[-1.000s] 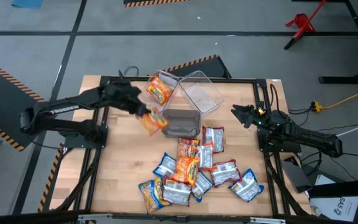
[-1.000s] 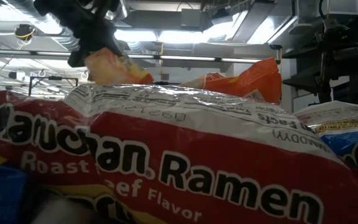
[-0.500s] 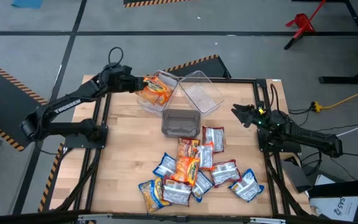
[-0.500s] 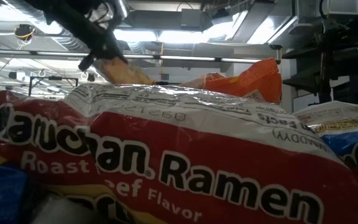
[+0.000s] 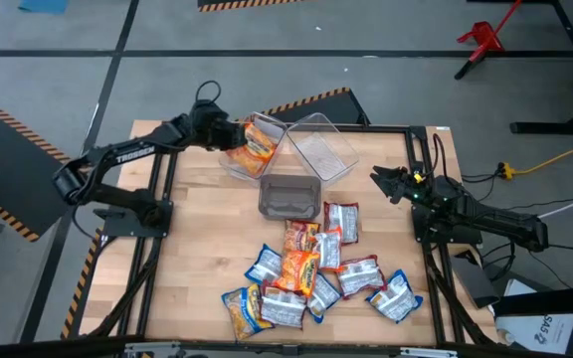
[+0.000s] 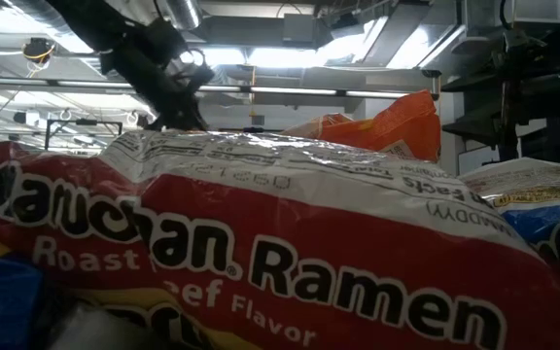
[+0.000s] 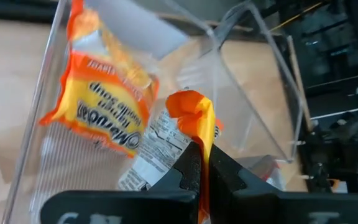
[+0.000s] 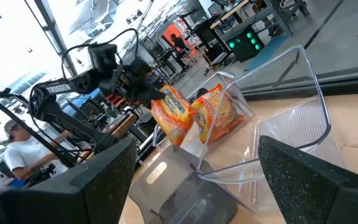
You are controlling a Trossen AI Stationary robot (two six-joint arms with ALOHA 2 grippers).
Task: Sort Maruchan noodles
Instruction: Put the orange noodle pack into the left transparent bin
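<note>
Pinching an orange packet [image 7: 194, 118] shut in your left claw [image 5: 229, 136] over the left clear bin [image 5: 235, 162] that already holds one, you leave the desk's pile [image 5: 311, 273] unsorted, your right claw [image 5: 384, 183] idling open.

Packet [image 7: 194, 121] in left gripper [image 7: 201, 163]: orange-yellow. Packet in bin [image 7: 98, 109]: orange-yellow, white label, black lettering. Bins [image 5: 316, 144]: clear; third bin [image 5: 288, 196] grey-tinted. Pile [image 5: 311, 273]: orange-yellow, blue-and-white, red-and-white packets. Front packet [image 6: 261, 262]: red band, white lettering. Table [image 5: 197, 249]: pale wood, black frame. Arms: black.
</note>
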